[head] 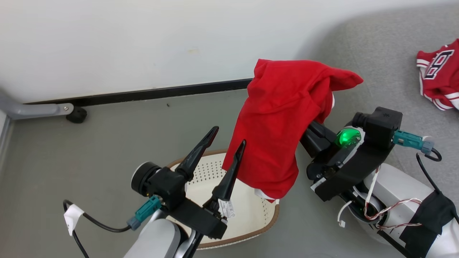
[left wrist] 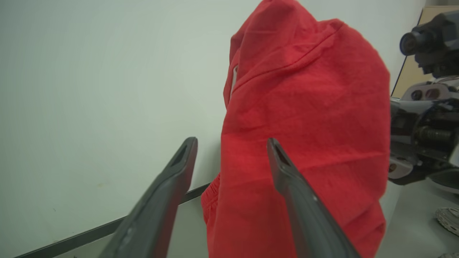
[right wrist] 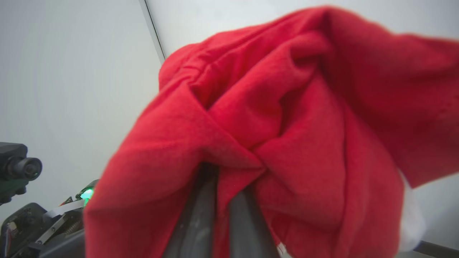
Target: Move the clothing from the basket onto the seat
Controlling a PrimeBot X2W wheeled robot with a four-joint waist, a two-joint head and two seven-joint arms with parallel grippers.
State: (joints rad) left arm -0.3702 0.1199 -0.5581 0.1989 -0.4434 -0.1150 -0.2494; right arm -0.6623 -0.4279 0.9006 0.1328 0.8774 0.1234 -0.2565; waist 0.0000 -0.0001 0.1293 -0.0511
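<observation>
A plain red garment (head: 279, 122) hangs in the air, draped over my right gripper (right wrist: 223, 186), which is shut on a fold of it; the cloth hides the fingertips. Its lower hem dangles above the cream basket (head: 251, 215), whose visible inside is bare. My left gripper (head: 229, 135) stands open just left of the garment with nothing between its fingers; in the left wrist view the left gripper (left wrist: 231, 140) points at the red garment (left wrist: 304, 107). A red jersey (head: 439, 75) with white trim lies on the grey seat (head: 380, 61) at the far right.
A white wall with a black baseboard (head: 161, 93) runs behind the basket. A grey metal leg with a black foot (head: 76, 114) stands on the floor at the far left. Grey floor lies around the basket.
</observation>
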